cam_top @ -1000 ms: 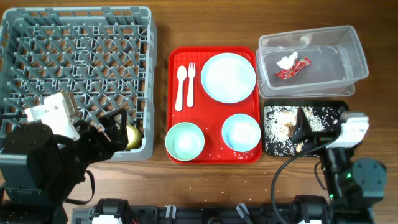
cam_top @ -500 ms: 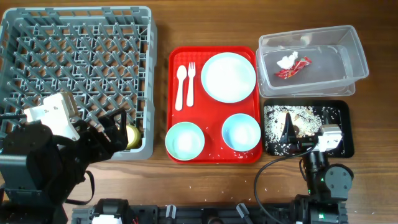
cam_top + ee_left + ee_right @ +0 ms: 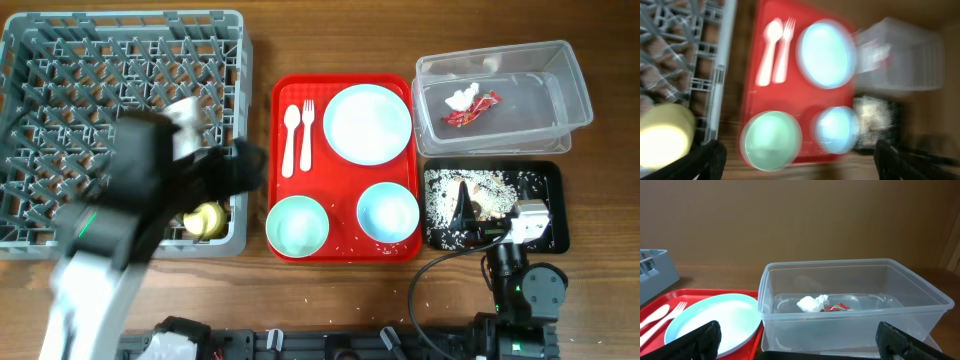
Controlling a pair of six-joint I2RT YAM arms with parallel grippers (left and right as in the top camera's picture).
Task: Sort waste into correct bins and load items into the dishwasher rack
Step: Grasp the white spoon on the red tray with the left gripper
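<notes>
My left gripper (image 3: 245,165) is open and empty, blurred, over the right edge of the grey dishwasher rack (image 3: 120,30), beside the red tray. The yellow cup (image 3: 205,218) lies in the rack's front right corner. The white spoon (image 3: 291,140), the fork (image 3: 307,135), the blue plate (image 3: 368,123), the mint bowl (image 3: 297,225) and the blue bowl (image 3: 388,212) are on the red tray. My right gripper (image 3: 465,205) is open and empty over the black tray (image 3: 545,175) of food scraps (image 3: 480,195). The clear tub (image 3: 570,90) holds the tissue wad (image 3: 460,98) and the red wrapper (image 3: 478,108).
The red serving tray (image 3: 345,180) lies between the rack and the bins. White crumbs are scattered in the black tray. The right arm's base and cable sit at the front right.
My left arm has swung down and to the right, away from the rack's front corner, and the yellow cup stays in the rack. My right gripper shifted left, then held still.
</notes>
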